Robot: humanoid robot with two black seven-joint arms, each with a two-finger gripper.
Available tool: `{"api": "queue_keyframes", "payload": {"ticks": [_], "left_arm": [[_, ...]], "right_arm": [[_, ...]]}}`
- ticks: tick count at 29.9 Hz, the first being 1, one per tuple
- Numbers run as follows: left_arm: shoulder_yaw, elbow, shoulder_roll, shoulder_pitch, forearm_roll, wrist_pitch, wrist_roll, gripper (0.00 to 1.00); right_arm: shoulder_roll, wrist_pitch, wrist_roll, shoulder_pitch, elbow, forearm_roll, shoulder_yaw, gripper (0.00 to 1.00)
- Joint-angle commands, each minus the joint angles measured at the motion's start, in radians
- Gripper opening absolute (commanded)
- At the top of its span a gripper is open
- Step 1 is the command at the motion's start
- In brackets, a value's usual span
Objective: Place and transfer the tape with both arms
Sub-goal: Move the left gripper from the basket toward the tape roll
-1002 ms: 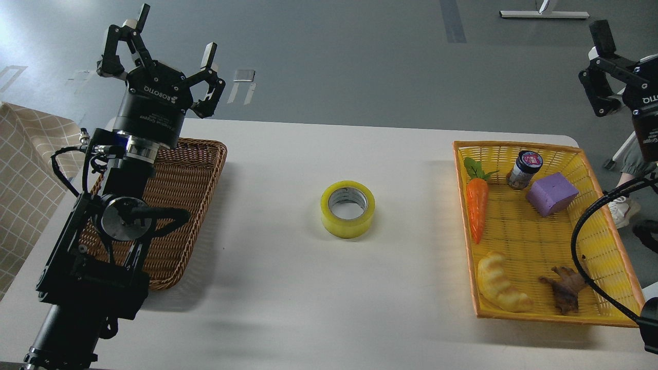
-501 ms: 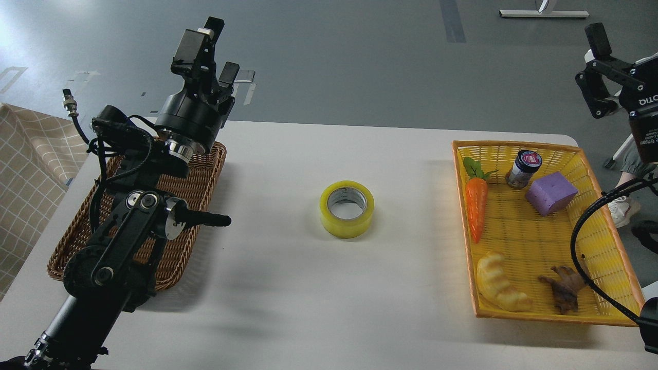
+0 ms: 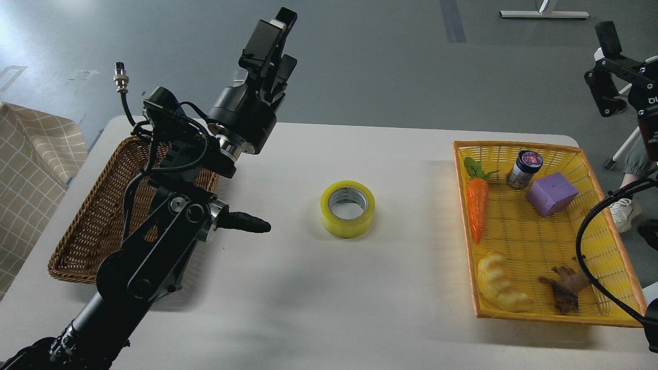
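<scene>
The tape [image 3: 348, 208], a yellow roll with a grey-white core, lies flat in the middle of the white table [image 3: 318, 308]. My left gripper [image 3: 280, 43] is raised above the table's far edge, up and to the left of the tape and well apart from it. It is seen from the side, with its fingers apart and nothing between them. My right gripper [image 3: 649, 41] is high at the far right, beyond the table and partly cut off by the frame edge. Its one visible finger [image 3: 608, 36] is spread wide from the body, and it holds nothing.
A brown wicker basket [image 3: 97, 226] stands at the left, under my left arm. A yellow basket [image 3: 514, 146] at the right holds a carrot [image 3: 477, 208], a small jar [image 3: 524, 168], a purple block [image 3: 551, 193], a croissant toy [image 3: 501, 283] and a brown piece [image 3: 565, 289].
My left arm has swung right, from over the brown basket toward the table's middle, and its gripper has turned side-on. The tape has not moved. The right gripper has shifted only slightly.
</scene>
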State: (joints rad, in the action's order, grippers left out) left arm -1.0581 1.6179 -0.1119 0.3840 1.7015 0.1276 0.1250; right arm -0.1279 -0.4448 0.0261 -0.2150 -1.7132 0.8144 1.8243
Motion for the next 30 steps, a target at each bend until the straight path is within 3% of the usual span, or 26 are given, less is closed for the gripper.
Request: {"api": "queue_keyframes", "payload": {"ticks": [1, 7, 17, 30], "left_arm": [[0.038, -0.036, -0.011, -0.04, 0.38, 0.006, 0.122, 0.99], [0.116, -0.113, -0.009, -0.03, 0.398, -0.025, 0.124, 0.98], [0.178, -0.231, -0.046, -0.025, 0.48, -0.144, 0.125, 0.97], [0.265, -0.381, -0.035, -0.016, 0.48, -0.152, 0.127, 0.97]], "right_arm": [[-0.002, 0.001, 0.0, -0.006, 0.006, 0.0, 0.001, 1.0], [-0.021, 0.001, 0.0, -0.032, 0.024, 0.0, 0.0, 1.0], [-0.029, 0.003, 0.006, -0.066, 0.073, 0.0, -0.003, 1.0], [-0.03, 0.018, 0.008, -0.084, 0.101, 0.0, -0.005, 1.0]]}}
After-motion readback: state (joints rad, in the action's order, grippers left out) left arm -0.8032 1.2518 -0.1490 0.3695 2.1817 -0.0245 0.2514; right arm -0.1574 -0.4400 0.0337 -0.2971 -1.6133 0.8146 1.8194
